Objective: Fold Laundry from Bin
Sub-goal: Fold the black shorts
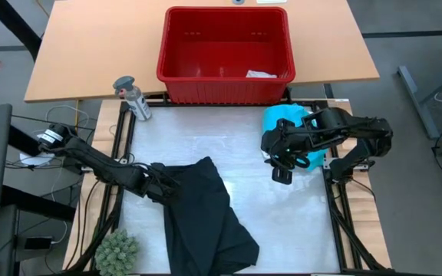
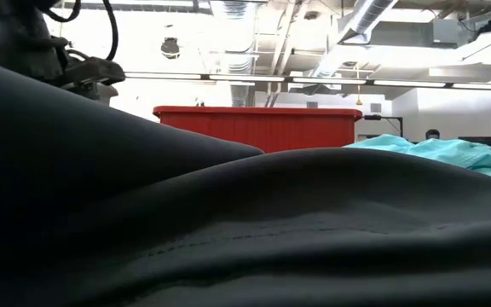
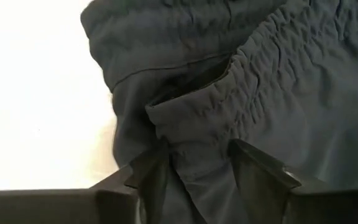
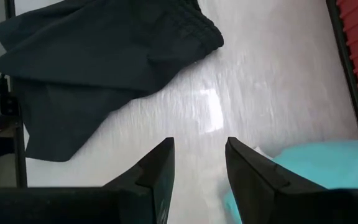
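bin (image 1: 176, 46): 1 | black garment (image 1: 206, 222): 1 | turquoise shirt (image 1: 284, 119): 1

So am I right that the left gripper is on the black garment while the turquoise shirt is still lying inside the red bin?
Not quite: the high view shows the turquoise shirt on the white table, beside the right gripper, outside the red bin. The left gripper is indeed on the black garment.

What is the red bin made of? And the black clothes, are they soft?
The bin looks like hard, slightly shiny plastic, with ribbed, slotted sides. The black clothes look like thin, matte woven cloth, likely soft: they fold and crumple, with a puckered stretchy band.
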Robot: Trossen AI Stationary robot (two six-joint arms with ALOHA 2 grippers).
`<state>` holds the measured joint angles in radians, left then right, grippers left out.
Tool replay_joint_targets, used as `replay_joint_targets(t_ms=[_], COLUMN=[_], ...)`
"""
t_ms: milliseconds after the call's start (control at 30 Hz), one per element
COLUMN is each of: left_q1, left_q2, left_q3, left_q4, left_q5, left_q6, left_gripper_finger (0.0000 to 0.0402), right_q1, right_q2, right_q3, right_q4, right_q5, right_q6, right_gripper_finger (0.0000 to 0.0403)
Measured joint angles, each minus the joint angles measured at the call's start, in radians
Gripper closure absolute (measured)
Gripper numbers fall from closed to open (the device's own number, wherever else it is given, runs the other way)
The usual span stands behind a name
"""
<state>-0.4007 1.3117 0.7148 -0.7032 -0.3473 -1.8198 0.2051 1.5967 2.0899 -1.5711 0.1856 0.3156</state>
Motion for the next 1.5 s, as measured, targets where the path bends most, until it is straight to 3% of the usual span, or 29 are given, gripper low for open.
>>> replay_joint_targets(t_ms=[433, 833, 1100, 1267, 1500], left_q1=[0.006, 0.035, 0.041, 0.069, 0.112], left_q2=[-0.001, -0.083, -0.161, -0.162, -0.153], left_q3=[-0.013, 0.114, 0.269, 0.252, 0.164], left_q4=[0.088, 0.055, -0.320, -0.487, -0.408], left_q5=[-0.026, 0.029, 0.073, 0.084, 0.093], left_q6=[0.090, 0.206, 0.293, 0.362, 0.419], left_gripper_finger=[0.0393, 0.0401, 0.0401, 0.0401, 0.0401], right_q1=[0.004, 0.004, 0.004, 0.004, 0.004], right_q2=[0.000, 0.000, 0.000, 0.000, 0.000], right_q3=[0.000, 0.000, 0.000, 0.000, 0.000], right_q4=[0.000, 0.000, 0.000, 0.000, 0.000], right_q5=[0.001, 0.001, 0.001, 0.001, 0.000], right_q6=[-0.002, -0.002, -0.002, -0.002, 0.011], right_gripper_finger=[0.0237, 0.0237, 0.0237, 0.0237, 0.0237])
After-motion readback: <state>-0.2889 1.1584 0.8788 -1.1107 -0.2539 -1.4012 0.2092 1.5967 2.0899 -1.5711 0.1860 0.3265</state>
